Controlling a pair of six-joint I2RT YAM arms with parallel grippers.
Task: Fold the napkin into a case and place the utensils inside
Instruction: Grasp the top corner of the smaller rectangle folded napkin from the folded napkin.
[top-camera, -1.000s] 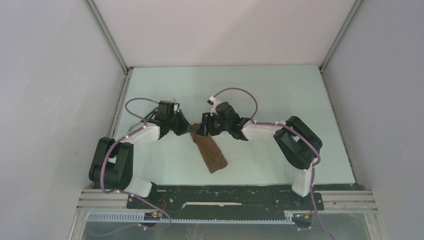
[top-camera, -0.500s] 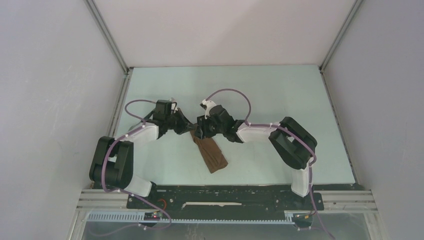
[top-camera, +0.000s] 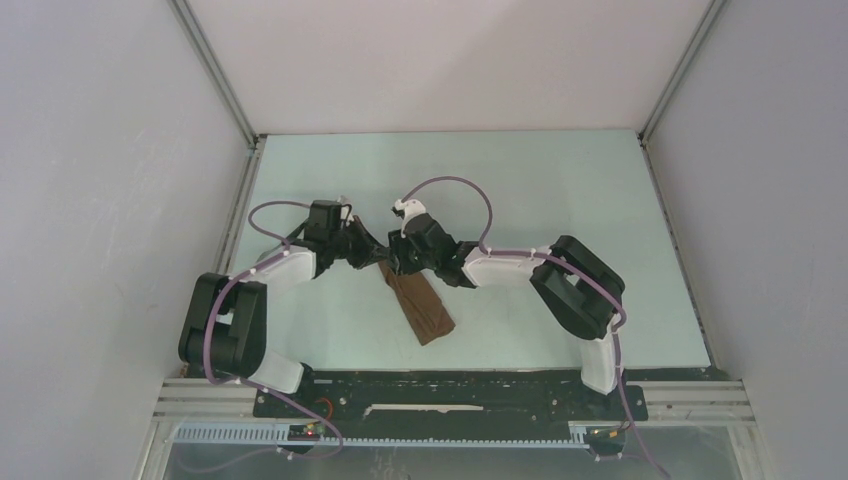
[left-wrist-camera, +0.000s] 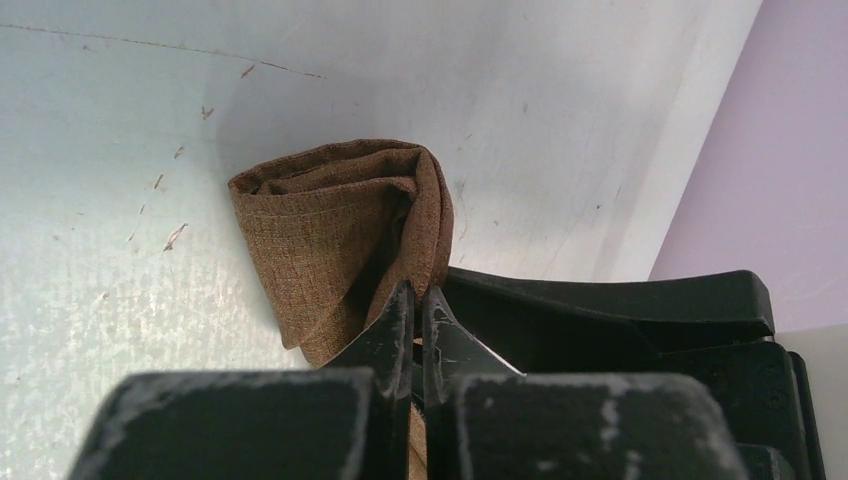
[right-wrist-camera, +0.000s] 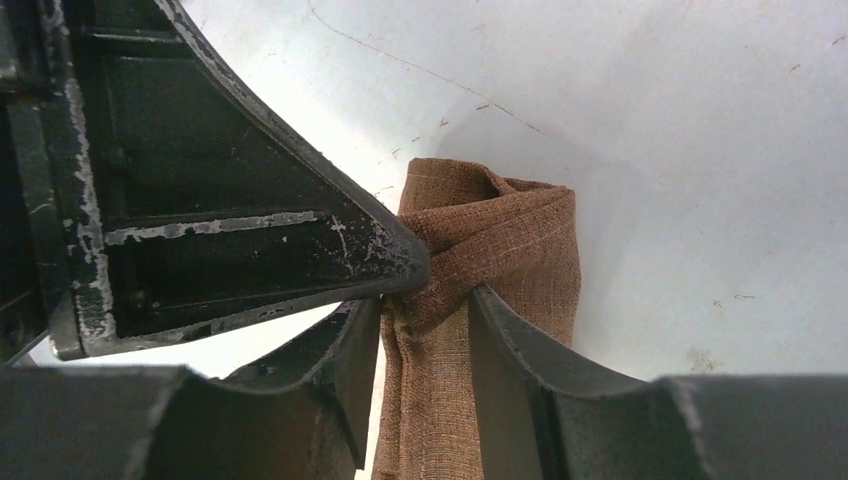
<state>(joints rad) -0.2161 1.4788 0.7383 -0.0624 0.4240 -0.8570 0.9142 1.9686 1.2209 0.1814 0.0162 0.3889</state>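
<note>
1. Left gripper: jaws almost fully closed, w/ a thin strip of brown cloth pinched btwn them at the far end of the case.
2. Right gripper: jaws partway closed, still closing around a bunched fold of the same end; space is left in the gap.
3. The two grippers meet tip to tip at that end, approx. mid-surface.
4. Case: narrow folded strip, gripped end curled into a loose roll. The rest lies flat on the pale green surface, running diagonally toward the near edge, btwn the arms.

One folded napkin, one left arm, one right arm.
</note>
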